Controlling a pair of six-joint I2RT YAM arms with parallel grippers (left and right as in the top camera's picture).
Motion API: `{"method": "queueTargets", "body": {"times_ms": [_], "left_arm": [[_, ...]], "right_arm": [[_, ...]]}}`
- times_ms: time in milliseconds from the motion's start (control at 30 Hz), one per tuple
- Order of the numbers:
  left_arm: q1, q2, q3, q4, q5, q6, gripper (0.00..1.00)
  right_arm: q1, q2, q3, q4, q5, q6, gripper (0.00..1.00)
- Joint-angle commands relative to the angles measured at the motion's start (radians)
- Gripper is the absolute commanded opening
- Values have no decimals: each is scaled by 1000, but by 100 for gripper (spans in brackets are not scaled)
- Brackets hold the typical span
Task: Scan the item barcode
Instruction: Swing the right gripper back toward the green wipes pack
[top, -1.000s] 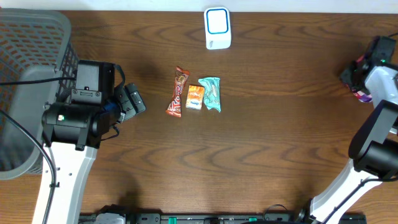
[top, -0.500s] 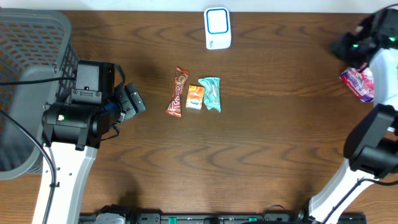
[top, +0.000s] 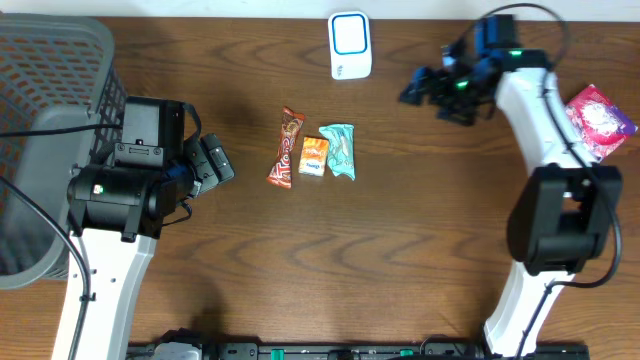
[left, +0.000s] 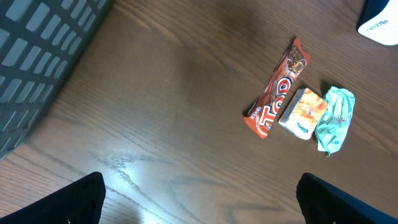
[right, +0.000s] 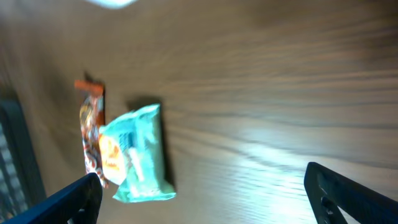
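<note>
Bar (left: 275, 99) wrapper reads "TOP". Print on orange pack (left: 303, 113) and teal pack (left: 334, 118) is illegible. Left gripper (left: 199, 190): jaws apart, empty. Right gripper (right: 202, 180): jaws apart, empty.

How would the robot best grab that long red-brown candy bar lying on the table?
Come from straight above and pinch the long red-brown candy bar across its narrow width, near the end away from the small orange box. It lies flat, and there both long edges seem free.
</note>
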Motion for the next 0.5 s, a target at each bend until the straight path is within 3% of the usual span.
{"method": "queueTargets", "body": {"times_ms": [0, 467], "left_arm": [[4, -6, 10, 0, -13, -5, 98], [4, -6, 10, 0, -13, -5, 98]], "right_arm": [[73, -25, -11, -1, 40, -5, 99], [264, -24, -11, 25, 159, 60, 99]]}}
